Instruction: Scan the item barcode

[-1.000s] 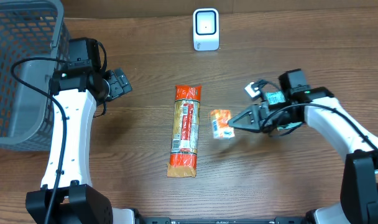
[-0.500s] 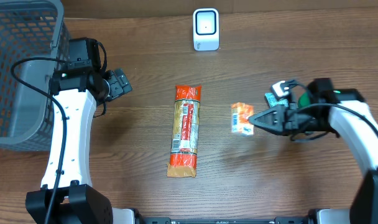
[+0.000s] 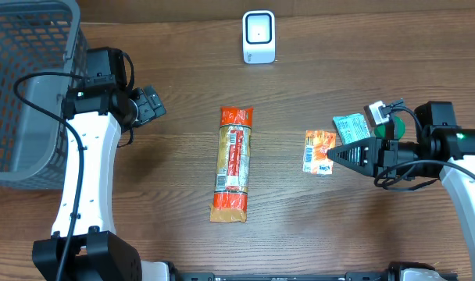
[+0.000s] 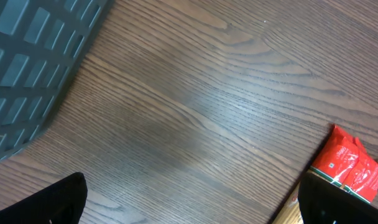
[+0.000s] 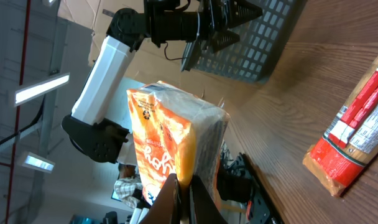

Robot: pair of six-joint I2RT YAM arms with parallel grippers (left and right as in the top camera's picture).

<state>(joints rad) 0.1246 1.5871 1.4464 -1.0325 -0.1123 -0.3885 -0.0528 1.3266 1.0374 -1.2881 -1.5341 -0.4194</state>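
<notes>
Packet [image 3: 319, 151] orange, long axis near-to-far | right jaws clamped on it | left jaws wide apart

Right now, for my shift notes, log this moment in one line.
right gripper: shut on small orange snack packet | left gripper: open, empty | white boxy scanner: packet not at it

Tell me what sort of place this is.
Probably a mock shop checkout, perhaps in a lab: a small white scanner on the wooden table, a grey mesh basket at its edge, and a long red snack pack.
</notes>
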